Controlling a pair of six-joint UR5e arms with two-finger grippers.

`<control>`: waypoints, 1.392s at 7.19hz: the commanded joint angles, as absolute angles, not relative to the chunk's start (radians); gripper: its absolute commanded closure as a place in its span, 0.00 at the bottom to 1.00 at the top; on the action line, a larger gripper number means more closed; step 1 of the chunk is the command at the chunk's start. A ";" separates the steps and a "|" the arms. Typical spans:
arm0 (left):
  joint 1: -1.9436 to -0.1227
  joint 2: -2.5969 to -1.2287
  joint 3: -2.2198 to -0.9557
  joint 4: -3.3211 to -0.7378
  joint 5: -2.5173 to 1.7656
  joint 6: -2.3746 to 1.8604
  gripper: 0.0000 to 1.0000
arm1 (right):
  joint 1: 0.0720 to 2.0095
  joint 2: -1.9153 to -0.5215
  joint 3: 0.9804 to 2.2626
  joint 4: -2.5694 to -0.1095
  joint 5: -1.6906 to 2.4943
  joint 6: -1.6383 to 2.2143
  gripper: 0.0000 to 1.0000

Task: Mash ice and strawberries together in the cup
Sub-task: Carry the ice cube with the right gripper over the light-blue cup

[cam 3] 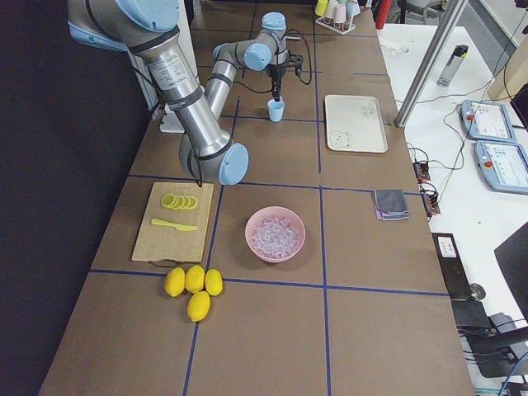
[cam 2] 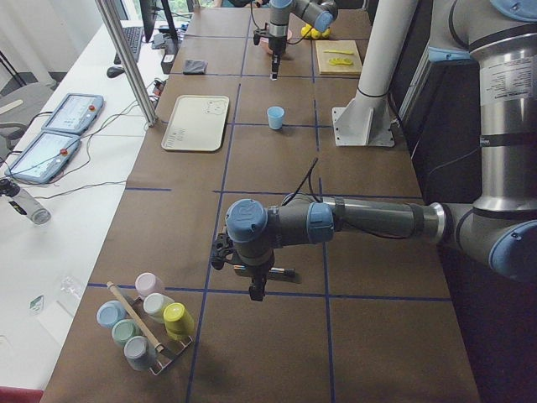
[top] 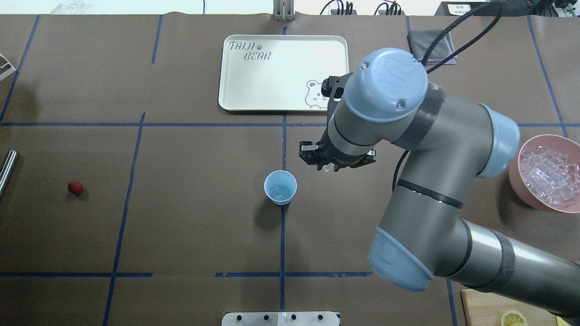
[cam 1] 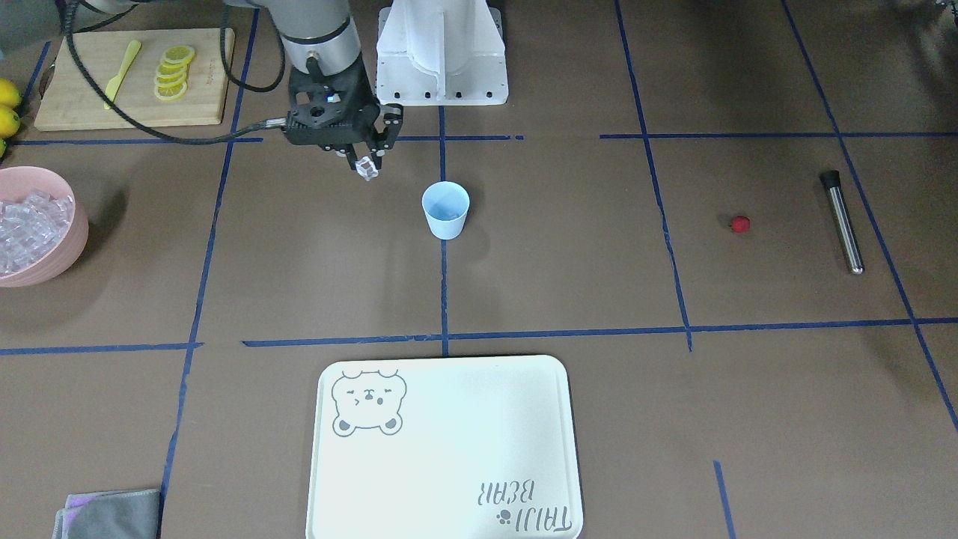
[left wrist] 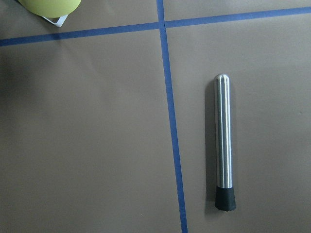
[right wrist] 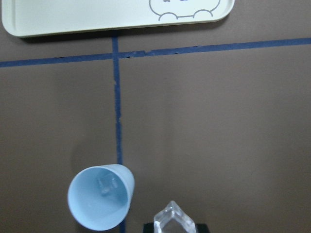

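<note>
- Right wrist-mounted view shows one clear cube of ice point(right wrist: 174, 221) pinched in the right gripper point(cam 1: 364, 160). The jaws are closed to the cube's width. The cube is held in the air just beside the cup point(right wrist: 100, 203), not yet over its mouth.
- The cube is probably hard, wet and slippery. A grip across two flat faces seems safest, since squeezing the corners could shoot it out.
- The cup stands upright in the middle of the table point(cam 1: 561, 284), with what looks like ice at its bottom. It looks light and easy to tip by a nudge on the rim.
- The strawberry point(cam 1: 740, 224) lies well apart, near the metal muddler point(cam 1: 843, 222).
- More ice fills the pink bowl point(cam 1: 37, 178).
- Nothing stands close around the cup, and the tray point(cam 1: 449, 449) is well clear.
- The left gripper point(cam 2: 256, 290) hangs above the muddler. I cannot tell how far open it is.
</note>
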State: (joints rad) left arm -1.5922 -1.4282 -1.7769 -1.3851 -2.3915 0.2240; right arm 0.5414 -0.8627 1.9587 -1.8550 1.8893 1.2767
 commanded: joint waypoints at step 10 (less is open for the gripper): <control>-1.591 -1.430 -1.776 -1.384 -2.391 0.224 0.00 | 0.414 -0.693 1.638 -1.792 1.753 1.373 0.02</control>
